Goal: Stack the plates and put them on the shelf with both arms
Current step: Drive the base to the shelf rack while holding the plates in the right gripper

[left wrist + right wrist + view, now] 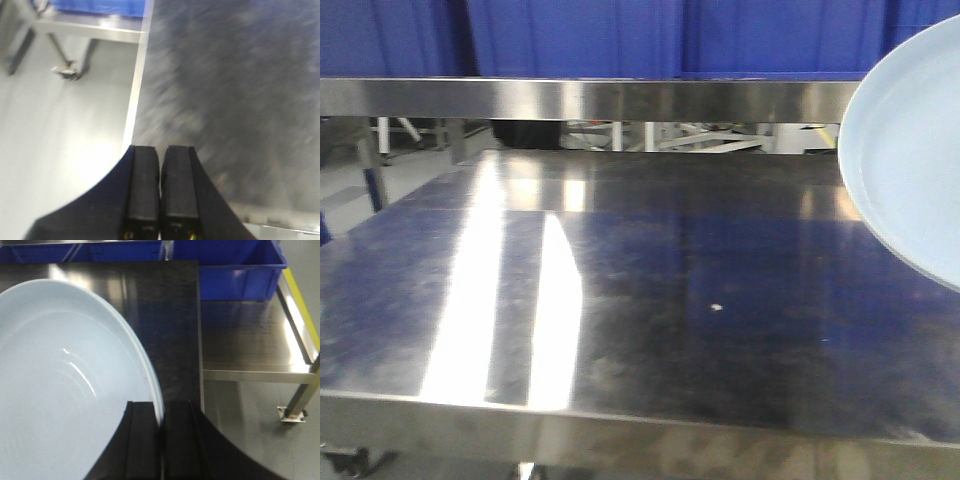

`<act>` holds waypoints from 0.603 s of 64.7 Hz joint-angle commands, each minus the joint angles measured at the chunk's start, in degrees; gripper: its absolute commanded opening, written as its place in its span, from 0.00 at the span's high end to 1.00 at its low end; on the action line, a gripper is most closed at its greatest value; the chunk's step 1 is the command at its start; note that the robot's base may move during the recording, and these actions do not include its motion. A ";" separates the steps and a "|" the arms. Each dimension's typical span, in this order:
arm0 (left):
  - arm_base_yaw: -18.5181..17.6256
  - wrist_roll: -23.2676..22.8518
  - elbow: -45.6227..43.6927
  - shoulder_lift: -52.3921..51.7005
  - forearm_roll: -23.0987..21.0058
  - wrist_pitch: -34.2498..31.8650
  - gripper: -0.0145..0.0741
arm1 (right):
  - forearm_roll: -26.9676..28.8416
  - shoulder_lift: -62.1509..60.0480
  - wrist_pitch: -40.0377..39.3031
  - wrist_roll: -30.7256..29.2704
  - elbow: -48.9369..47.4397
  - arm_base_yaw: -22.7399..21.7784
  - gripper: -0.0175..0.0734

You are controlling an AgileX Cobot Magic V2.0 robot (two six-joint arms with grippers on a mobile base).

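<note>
Bench [670, 300]: dark steel, under left claw [160, 150] and right claw [162, 412].
Shelf [620, 98]: steel rail ahead of both, above the bench's far edge.
Plate [60, 380]: one seen, tilted, spreading left and forward of the right claw.
Right claw: pinching the plate's near rim.
Left claw: pressed together on nothing, over the bench's left edge, well apart from the plate.

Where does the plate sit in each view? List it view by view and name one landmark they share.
Front view: the plate is at the right edge, partly cut off.
Left wrist view: not in it; only the shut left tool shows.
Right wrist view: it fills the left half, its rim pinched in the right tool.
Shared landmark: the dark steel tabletop, seen in all three.
</note>
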 commanded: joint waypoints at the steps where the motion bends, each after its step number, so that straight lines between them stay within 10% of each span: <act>1: -0.36 -0.22 -1.61 -0.16 0.94 -3.08 0.73 | -0.03 -0.04 -5.51 -0.22 -1.85 -0.41 0.75; 39: -0.36 -0.22 -1.61 -0.16 0.94 -3.08 0.73 | -0.03 -0.04 -5.51 -0.22 -1.85 -0.41 0.75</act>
